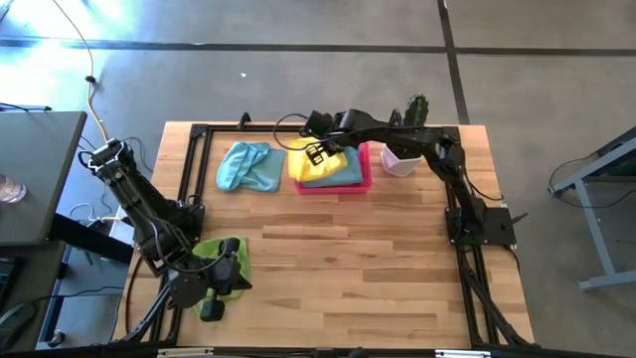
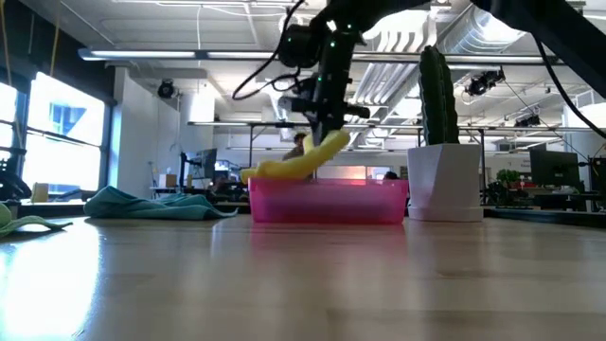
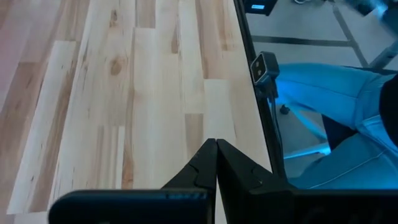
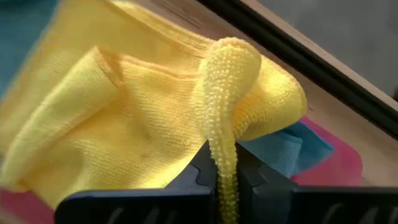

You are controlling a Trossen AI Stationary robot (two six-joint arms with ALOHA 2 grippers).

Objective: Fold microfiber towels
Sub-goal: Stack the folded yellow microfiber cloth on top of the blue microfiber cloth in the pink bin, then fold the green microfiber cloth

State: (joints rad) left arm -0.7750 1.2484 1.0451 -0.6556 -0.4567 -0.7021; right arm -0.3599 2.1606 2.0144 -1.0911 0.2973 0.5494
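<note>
A yellow towel [image 1: 320, 167] lies bunched in the pink tray [image 1: 360, 182] at the table's far middle, on top of a blue towel [image 4: 292, 149]. My right gripper [image 1: 320, 154] is above the tray, shut on the yellow towel. A light blue towel [image 1: 248, 166] lies crumpled on the table left of the tray. A lime green towel [image 1: 224, 261] lies at the near left, partly under my left arm. My left gripper [image 3: 216, 146] hangs shut above bare wood there, holding nothing. My right gripper pinches a raised, bunched fold [image 4: 225, 149] of the yellow towel between its two fingers. The fingers come from above, slanting down. The held fold stands above the tray's rim [image 2: 327, 142]. The rest of the towel slopes down slack into the tray [image 2: 275, 169].
A white pot with a cactus [image 1: 402, 157] stands just right of the tray. A black frame rail [image 1: 194, 169] runs along the table's edges. A person's leg in jeans [image 3: 336, 106] shows beyond the near edge. Bare wood [image 1: 358, 268] fills the table's middle and near right.
</note>
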